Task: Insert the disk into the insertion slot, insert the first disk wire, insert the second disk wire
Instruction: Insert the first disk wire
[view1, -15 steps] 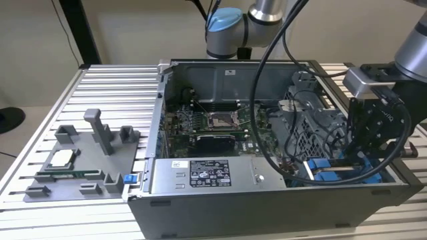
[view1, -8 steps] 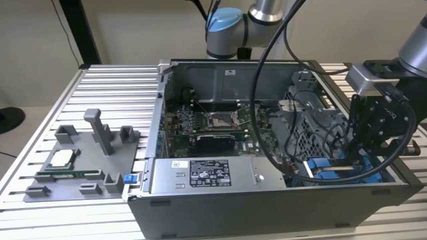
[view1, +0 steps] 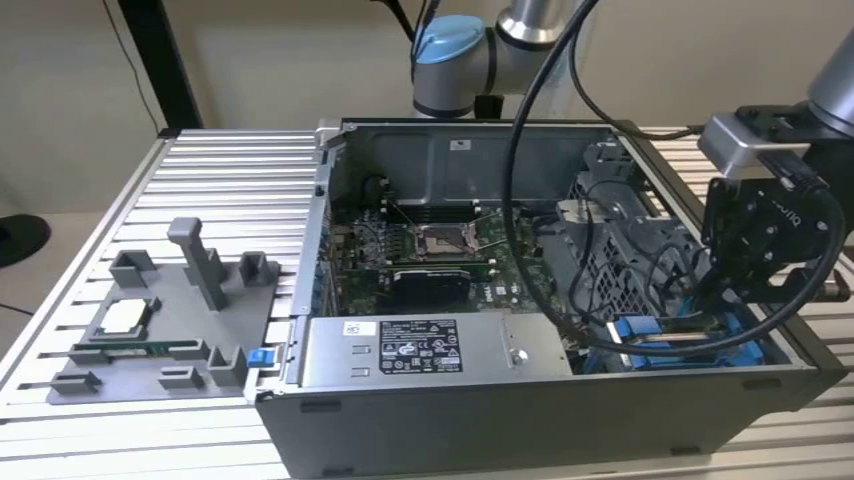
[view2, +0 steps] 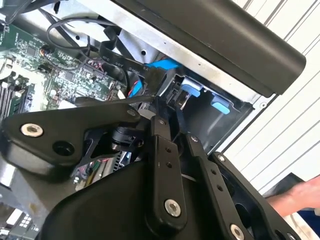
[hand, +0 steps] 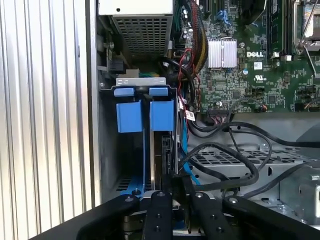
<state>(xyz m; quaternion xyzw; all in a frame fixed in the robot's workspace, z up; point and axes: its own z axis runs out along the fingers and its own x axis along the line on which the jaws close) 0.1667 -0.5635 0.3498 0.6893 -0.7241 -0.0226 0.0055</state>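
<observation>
The open computer case (view1: 534, 420) sits on the slatted aluminium worktop (view1: 227, 170). The action is in its 4 o'clock corner as the exterior view shows it, where the arm's hand (view1: 697, 315) reaches down into the grey sheet-metal drive cage (view1: 627, 255). In the first wrist view the hand (hand: 175, 182) is drawn narrow. Its two dark fingers (hand: 159, 202) converge on the near end of the disk (hand: 168, 150), and I judge them to be pinching a black cable's plug there rather than merely resting against it. The disk stands on edge in its blue carrier, in the insertion slot (hand: 131, 167) on the motherboard side. The relation that matters is simple: the disk lies straight ahead of the hand, with its long axis in line with the fingers. It runs away from them toward the pair of blue tabs (hand: 146, 115) at the far end of the bay. In the exterior view that line runs roughly from 3 o'clock to 9 o'clock, toward the silver power-supply box (view1: 414, 352). How deep the disk sits is hard to read from here, but it looks at least partly down between the slot's walls. Black cables (hand: 227, 152) loop beside the bay on the motherboard (hand: 235, 75) side, close to the disk and with one plug in the fingers at its near end — so a wire step looks under way. In the second wrist view the hand (view2: 160, 107) closes in just short of the blue tabs (view2: 190, 90), and a person's hand (view2: 295, 199) rests outside the case. The grey fixture tray (view1: 160, 320) lies well apart, at 9 o'clock of the case.
</observation>
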